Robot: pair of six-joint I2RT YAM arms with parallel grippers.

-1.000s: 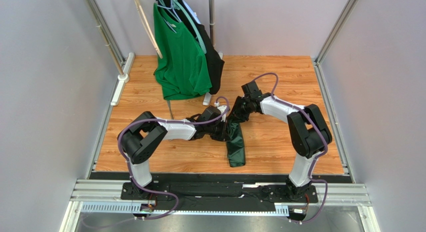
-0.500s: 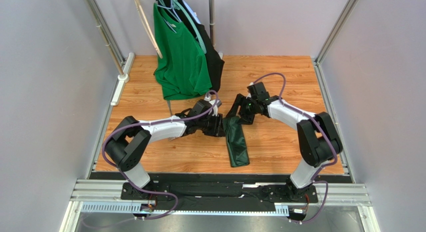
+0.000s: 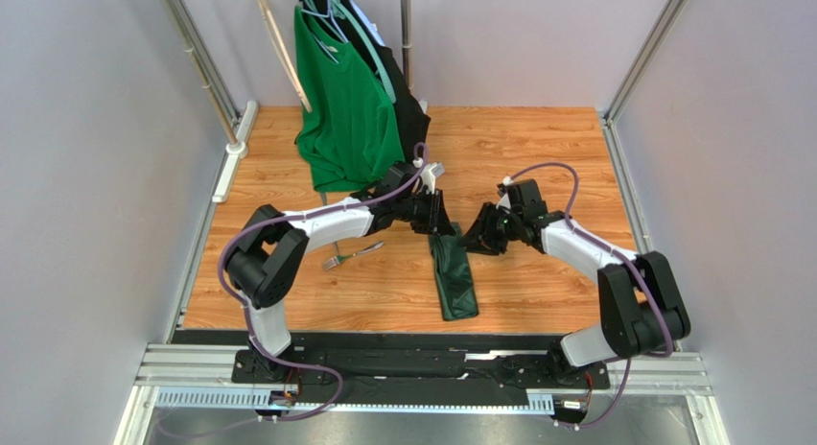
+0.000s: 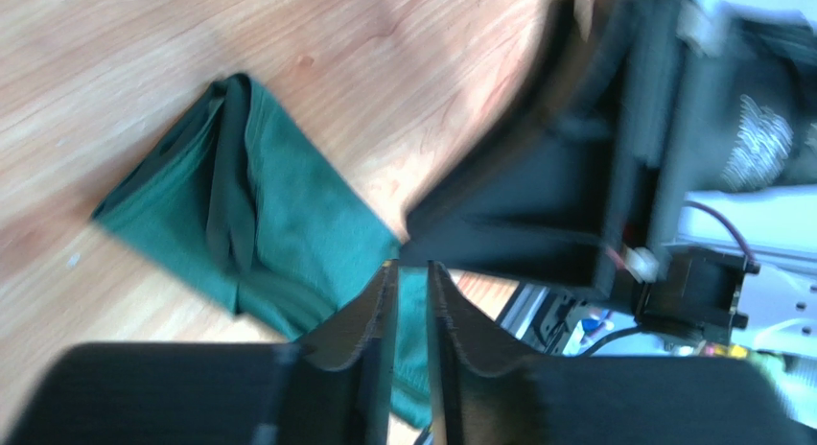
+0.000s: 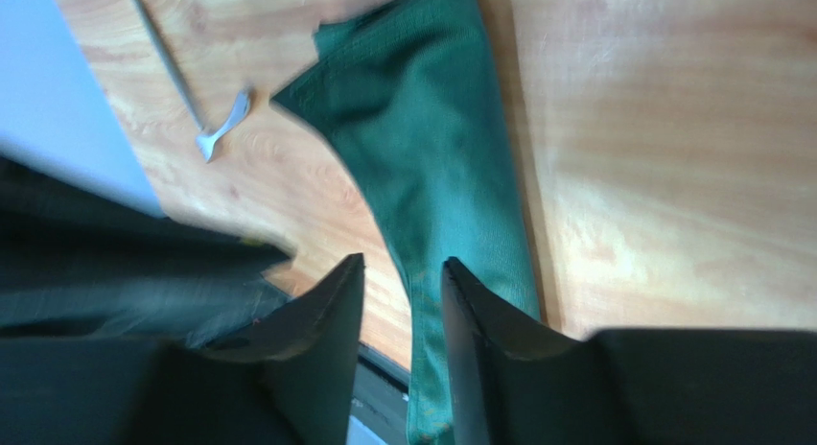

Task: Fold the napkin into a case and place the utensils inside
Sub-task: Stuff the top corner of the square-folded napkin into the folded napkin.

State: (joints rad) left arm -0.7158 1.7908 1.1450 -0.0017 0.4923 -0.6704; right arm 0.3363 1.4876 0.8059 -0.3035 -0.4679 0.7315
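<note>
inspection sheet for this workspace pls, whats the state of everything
surface: wooden table, no spills seen
job's things: napkin folded into a narrow strip; fork on the wood to its left, outside it
clutter: green T-shirt and black garment hanging at the far edge
grippers: left gripper narrowly open, right gripper open, both empty
cables: purple cable loops along both arms, none snagged
surroundings: grey walls, metal frame posts
</note>
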